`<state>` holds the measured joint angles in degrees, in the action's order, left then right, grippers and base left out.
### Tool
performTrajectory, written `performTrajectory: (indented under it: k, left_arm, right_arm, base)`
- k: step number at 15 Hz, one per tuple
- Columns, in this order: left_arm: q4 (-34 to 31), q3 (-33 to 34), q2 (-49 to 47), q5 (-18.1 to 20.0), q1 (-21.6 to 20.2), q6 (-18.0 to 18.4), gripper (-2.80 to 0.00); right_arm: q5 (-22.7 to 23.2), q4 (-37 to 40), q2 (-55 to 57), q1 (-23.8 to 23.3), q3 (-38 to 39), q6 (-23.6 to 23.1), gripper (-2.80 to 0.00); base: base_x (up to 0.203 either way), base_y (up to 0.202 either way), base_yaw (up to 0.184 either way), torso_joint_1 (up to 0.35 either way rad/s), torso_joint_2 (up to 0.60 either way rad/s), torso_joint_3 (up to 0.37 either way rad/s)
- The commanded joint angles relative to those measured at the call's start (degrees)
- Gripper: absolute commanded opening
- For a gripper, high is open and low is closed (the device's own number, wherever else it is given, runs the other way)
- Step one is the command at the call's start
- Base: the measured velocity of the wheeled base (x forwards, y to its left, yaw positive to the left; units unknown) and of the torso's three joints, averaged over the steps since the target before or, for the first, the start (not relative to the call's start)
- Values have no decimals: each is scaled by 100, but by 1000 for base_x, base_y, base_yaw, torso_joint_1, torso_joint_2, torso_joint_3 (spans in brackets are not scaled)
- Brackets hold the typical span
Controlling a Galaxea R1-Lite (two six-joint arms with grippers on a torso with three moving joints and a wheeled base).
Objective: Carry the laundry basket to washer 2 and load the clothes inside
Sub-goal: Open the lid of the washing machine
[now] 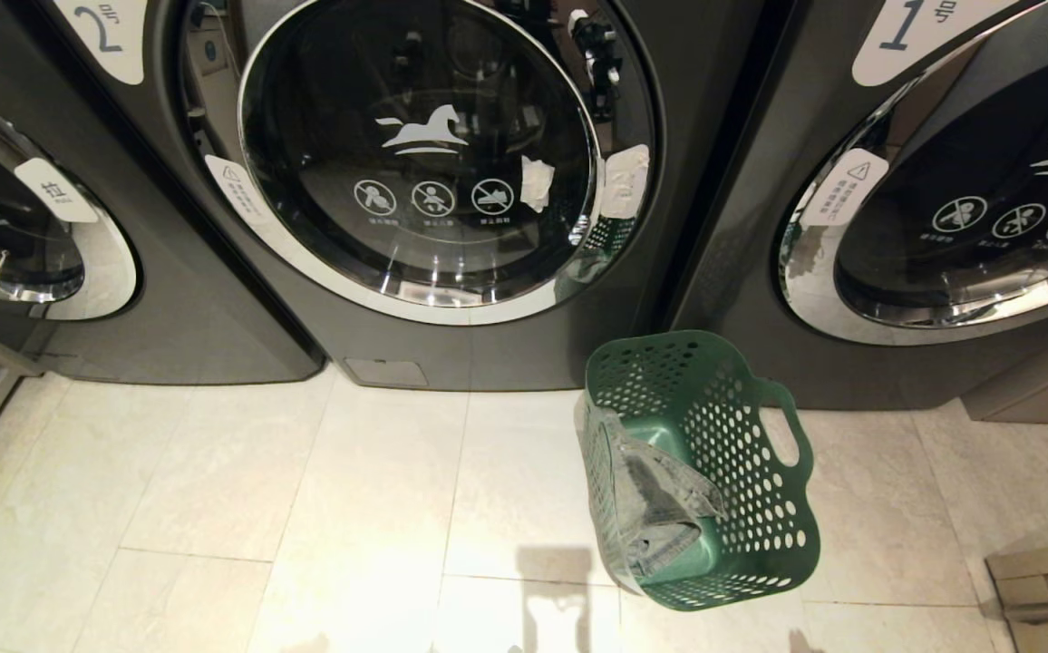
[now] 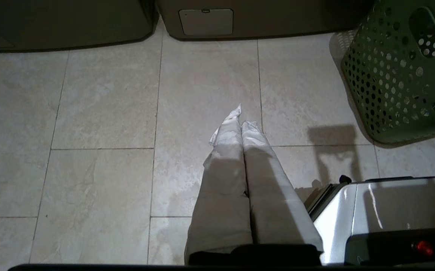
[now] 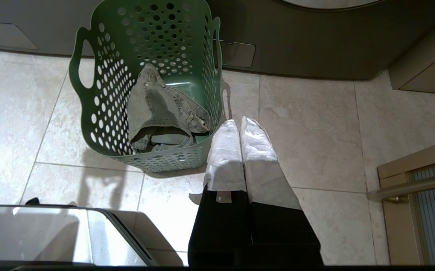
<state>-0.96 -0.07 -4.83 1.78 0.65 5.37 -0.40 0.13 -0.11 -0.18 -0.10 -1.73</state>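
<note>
The dark green perforated plastic laundry basket (image 1: 714,472) stands on the pale tiled floor (image 1: 216,490) before dark grey washer 2 (image 1: 433,163), holding the faded grey-green clothes (image 3: 161,113). The left gripper (image 2: 241,118) and right gripper (image 3: 239,124) hang over the floor, both closed and empty.

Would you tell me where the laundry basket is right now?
In the head view the laundry basket stands on the tiled floor, right of centre, before the gap between washer 2 and washer 1.

Left gripper (image 2: 242,120) points toward twelve o'clock, its wrapped fingers pressed together and empty. Right gripper (image 3: 238,126) sits likewise, fingers closed, pointing to twelve o'clock, holding nothing.
</note>
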Motion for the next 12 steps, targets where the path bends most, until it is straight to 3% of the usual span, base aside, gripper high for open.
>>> performTrajectory:
  k: [1,12]
  left_arm:
    - [22,15,497,-50,-28,-139,-280]
    - [-1,16,492,-116,-30,-150,-280]
  right_arm:
    - [-2,4,11,1,-8,-10,-280]
    - [5,-13,2,1,10,76,-280]
  base:
    - [0,0,0,0,0,0]
    - [0,0,0,0,0,0]
